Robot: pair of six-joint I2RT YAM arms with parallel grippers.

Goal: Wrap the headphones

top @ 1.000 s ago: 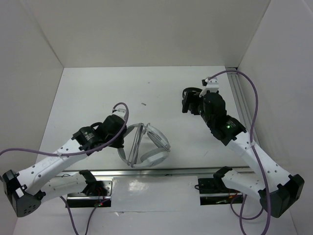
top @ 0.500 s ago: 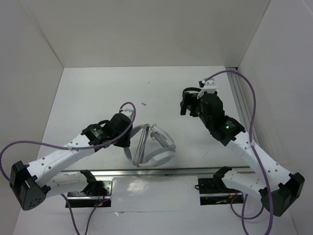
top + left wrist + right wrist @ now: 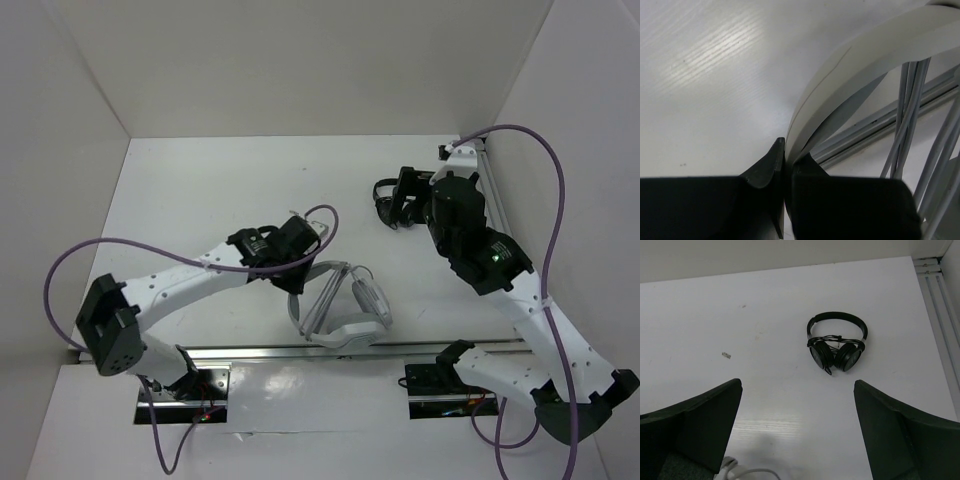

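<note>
at the near edge of the table [image 3: 200, 190], just past the rail [image 3: 260, 351], the headphones [image 3: 345, 312] are held tipped above the surface. the headband [image 3: 865, 55] arches toward the left gripper [image 3: 784, 150]. that claw is clenched on the thin edge of the headband, both pads pressed against it with no gap showing. the left arm stretches out across toward the middle, forearm low, and meets the band from the left.

by my judgement the headphones are light, rigid plastic. the band looks stiff but springy and smooth, so a pinch on its edge may slip or let the cups swing. a hold nearer the middle of the band looks steadier. the cable [image 3: 905, 115] is thin and limp, and several strands of it run across the span inside the band. it will likely need tension to stay wound. how much of it is already wrapped i cannot tell.

farther out, the right gripper [image 3: 797, 387] hovers released, jaws wide apart, holding nothing, facing out across the table. its arm is raised and bent, well apart from the headphones. beyond it, toward the far right, black headphones [image 3: 836, 342] lie flat with their cord bundled.
</note>
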